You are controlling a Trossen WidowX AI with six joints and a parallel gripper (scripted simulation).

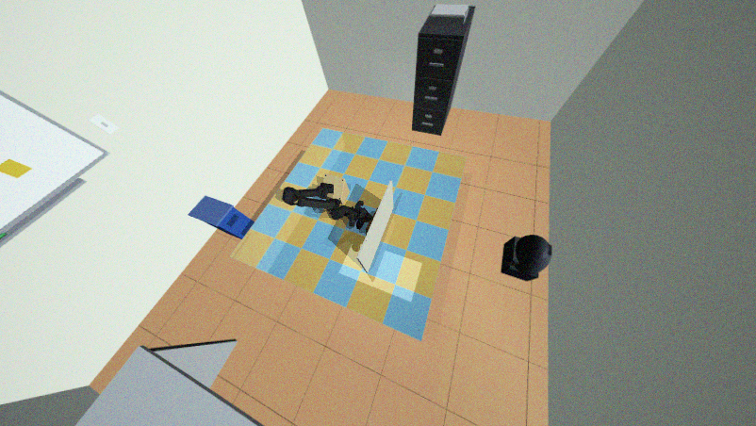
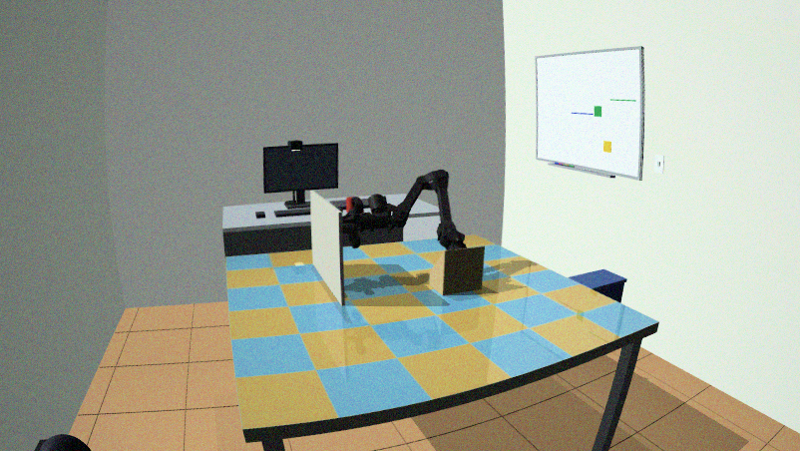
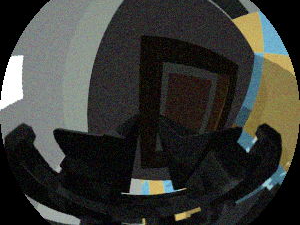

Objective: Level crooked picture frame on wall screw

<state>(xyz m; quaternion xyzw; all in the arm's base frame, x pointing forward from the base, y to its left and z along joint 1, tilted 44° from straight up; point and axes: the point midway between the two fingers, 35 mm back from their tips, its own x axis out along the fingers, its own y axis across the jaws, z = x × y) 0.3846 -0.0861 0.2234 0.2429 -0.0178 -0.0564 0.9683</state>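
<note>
The picture frame [image 3: 150,69], dark with a grey mat and dark red picture, hangs before the upright wall panel [image 3: 112,74] [image 1: 382,217] [image 2: 325,246]. In the wrist view its left bar runs upright and its top edge slopes down to the right; the view is oblique and curved, so I cannot tell how level it is. My gripper [image 3: 148,117] [image 1: 370,220] is shut on the frame's left bar, low down, one finger on each side of it. In the exterior view the gripper is beside the panel, whose edge partly hides it. The screw and notched strip are hidden.
The panel stands on the checkered table [image 1: 372,306] [image 2: 369,386]. A brown box [image 2: 464,270] stands on the table near the arm's base. A desk with a monitor [image 2: 300,168] is behind. A filing cabinet [image 1: 434,79] and a blue bin [image 1: 211,207] [image 2: 599,278] stand beyond the table.
</note>
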